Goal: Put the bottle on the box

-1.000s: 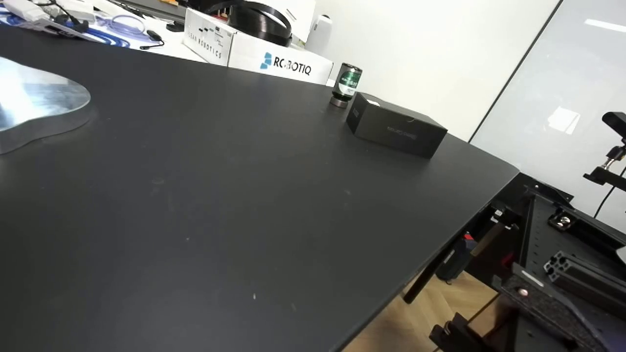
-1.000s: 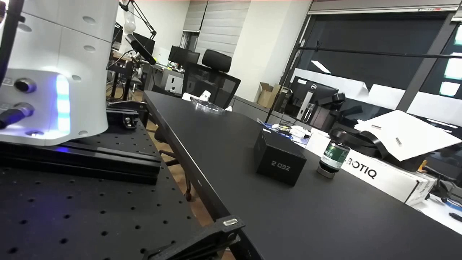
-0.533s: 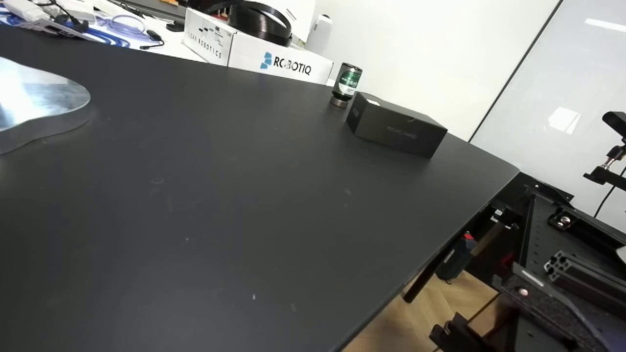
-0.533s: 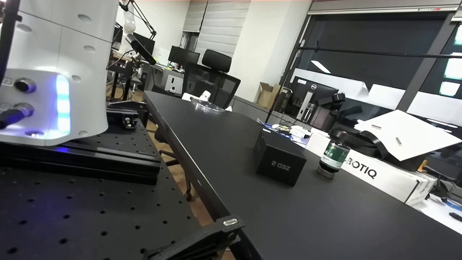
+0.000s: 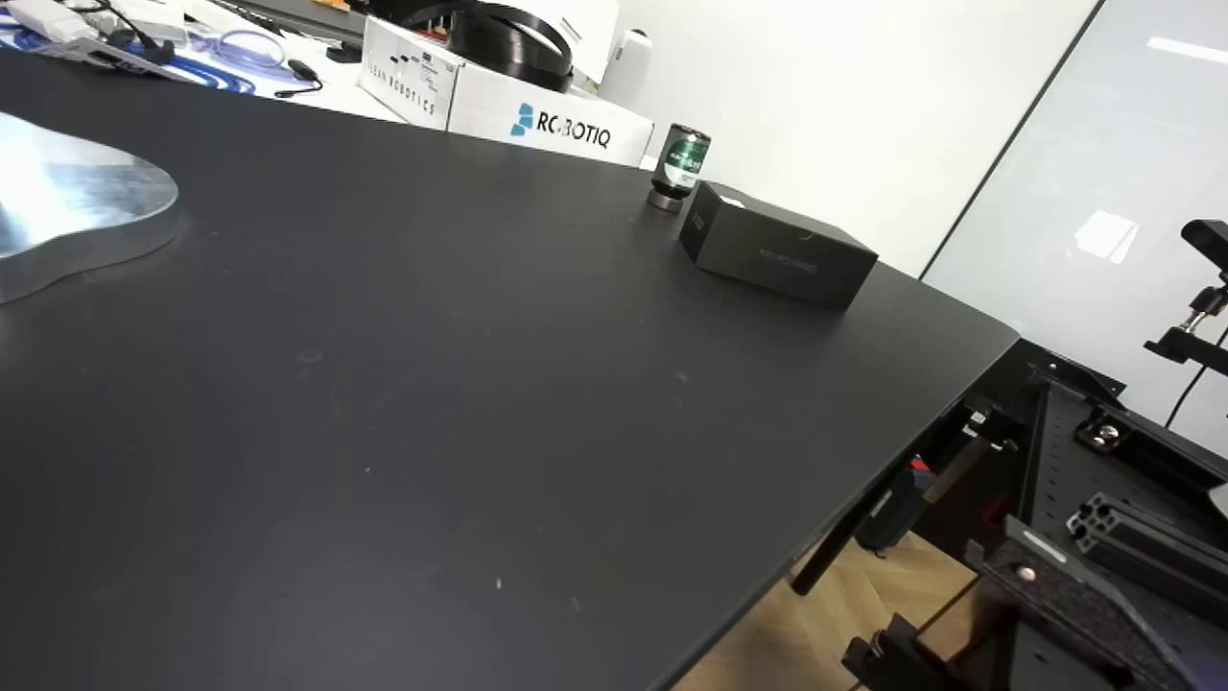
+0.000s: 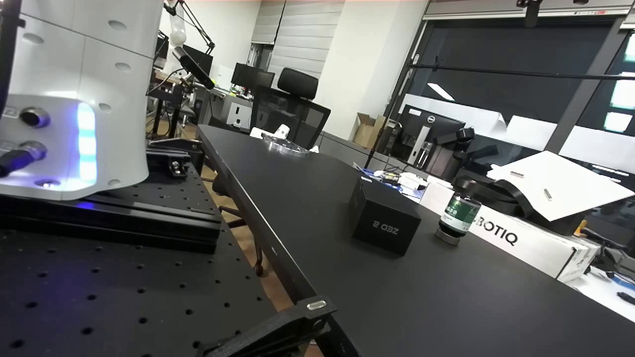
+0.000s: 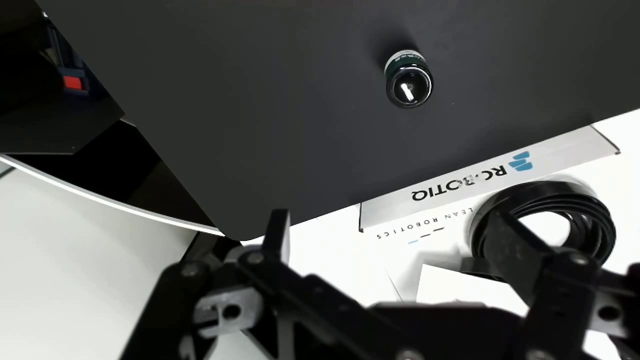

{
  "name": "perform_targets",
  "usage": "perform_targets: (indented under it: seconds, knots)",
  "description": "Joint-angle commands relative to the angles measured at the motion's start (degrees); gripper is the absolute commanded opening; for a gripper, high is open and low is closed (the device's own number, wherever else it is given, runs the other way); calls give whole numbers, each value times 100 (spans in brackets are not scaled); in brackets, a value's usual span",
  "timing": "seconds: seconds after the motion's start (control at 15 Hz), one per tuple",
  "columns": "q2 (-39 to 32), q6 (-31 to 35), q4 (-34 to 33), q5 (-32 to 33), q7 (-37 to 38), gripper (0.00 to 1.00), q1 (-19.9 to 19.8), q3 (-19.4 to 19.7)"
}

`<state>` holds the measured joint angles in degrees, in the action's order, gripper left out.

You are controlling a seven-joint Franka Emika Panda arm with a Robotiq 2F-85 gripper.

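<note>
Claw point(image 7: 397, 242) apart with nothing in it, green-labelled bottle point(image 6: 459, 215) stands inverted on its narrower grey cap point(image 6: 448, 236) on the worktop point(image 6: 446, 302) just beside the black ZED 2 box point(image 6: 384, 220), so an off-centre grab could topple it, or a low carry bump that box

One bottle point(image 6: 460, 215), one black box point(image 6: 384, 215), one white lettered box point(image 5: 552, 115), one claw point(image 7: 390, 227) (two fingers point(image 7: 274, 235)).

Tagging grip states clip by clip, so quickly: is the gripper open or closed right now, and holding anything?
Gripper: open, holding nothing; the bottle stands on the table, clear of the fingers.
</note>
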<state>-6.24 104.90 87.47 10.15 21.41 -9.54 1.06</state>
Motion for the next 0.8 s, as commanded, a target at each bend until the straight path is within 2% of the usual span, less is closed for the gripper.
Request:
perform_targets:
  seconds: [0.0, 0.2, 0.4, 0.73]
  knots:
    - [-44, -50, -90, -28, -15, 100, 194, 203]
    - [-29, -134, -171, -27, -10, 100, 197, 203]
    - [-161, 463, 101, 66, 547, 100, 269, 267]
    - [-803, 1019, 595, -55, 1731, 100, 466, 470]
